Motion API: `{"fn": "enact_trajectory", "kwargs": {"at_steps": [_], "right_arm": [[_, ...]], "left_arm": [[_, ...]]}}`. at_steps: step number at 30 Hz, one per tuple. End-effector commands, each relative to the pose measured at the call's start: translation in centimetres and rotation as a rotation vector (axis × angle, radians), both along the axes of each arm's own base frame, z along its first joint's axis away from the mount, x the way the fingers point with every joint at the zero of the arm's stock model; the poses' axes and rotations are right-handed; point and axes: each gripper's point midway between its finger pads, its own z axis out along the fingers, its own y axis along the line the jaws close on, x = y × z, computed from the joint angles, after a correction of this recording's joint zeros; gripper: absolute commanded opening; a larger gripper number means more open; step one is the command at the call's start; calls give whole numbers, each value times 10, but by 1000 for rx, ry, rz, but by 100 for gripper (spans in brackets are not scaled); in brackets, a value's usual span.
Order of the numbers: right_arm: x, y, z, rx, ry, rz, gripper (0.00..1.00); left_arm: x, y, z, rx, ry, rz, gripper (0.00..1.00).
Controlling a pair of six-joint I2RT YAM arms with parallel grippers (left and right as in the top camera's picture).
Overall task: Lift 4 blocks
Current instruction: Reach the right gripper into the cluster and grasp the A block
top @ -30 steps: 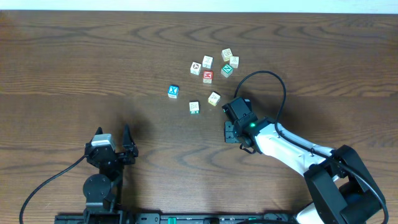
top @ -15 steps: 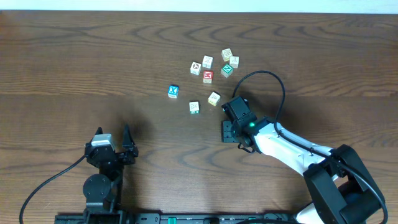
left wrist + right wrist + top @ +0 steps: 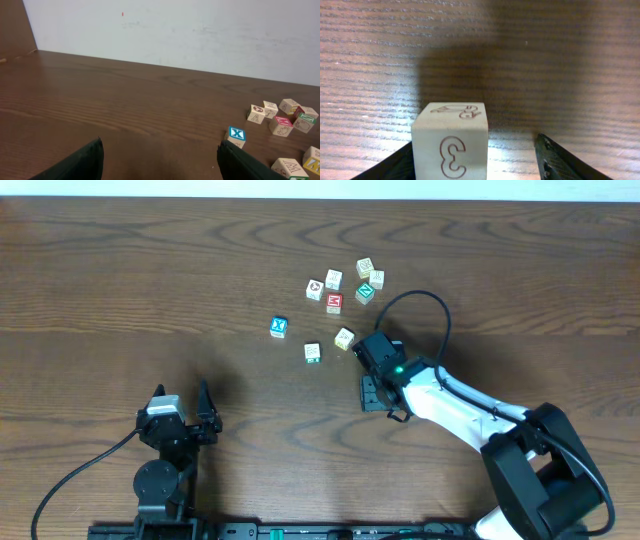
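Note:
Blocks lie scattered on the wooden table. A blue block with a white X point(image 3: 279, 327) point(image 3: 237, 134) sits left of a cream block with teal marks point(image 3: 312, 352) and a cream block with yellow marks point(image 3: 344, 338). My right gripper point(image 3: 360, 348) point(image 3: 475, 145) is open around another cream block, marked with a brown 3. The block stands on the table close to the left finger, with a gap to the right finger. My left gripper point(image 3: 182, 396) point(image 3: 160, 146) is open and empty at the near left, far from every block.
Behind these is a cluster of several cubes, among them a red-faced cube point(image 3: 333, 302) and a green diamond-faced cube point(image 3: 365, 292). The right arm's black cable point(image 3: 440, 315) loops above its wrist. A pale wall point(image 3: 175, 30) rises past the table's far edge.
My right gripper's jaws have widened and its head has crept up-left toward the yellow-marked block. No block has moved. The left arm is still.

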Motion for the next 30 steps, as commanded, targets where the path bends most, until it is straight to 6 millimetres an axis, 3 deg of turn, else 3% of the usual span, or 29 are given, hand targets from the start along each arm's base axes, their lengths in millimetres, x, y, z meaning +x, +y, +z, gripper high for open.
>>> {"fn": "enact_trajectory", "kwargs": {"at_steps": [1,9,12,19,25,30], "right_arm": [[16,7,11,-28,-39,57,70],[37,37,36,56,-83,186,79],[42,53,43,92,-109,320,89],[71,78,62,97,-283,581,95],[99,83,77,94,-414,631,94],[113,82,73,86,-450,638,95]], "left_arm": [[-1,3,-17,0,57,18,73],[-1,3,-17,0,57,18,73],[-1,3,-17,1,57,18,73],[-1,3,-17,0,57,18,73],[-1,3,-17,1,57,18,73],[-1,3,-17,1,57,18,73]]}}
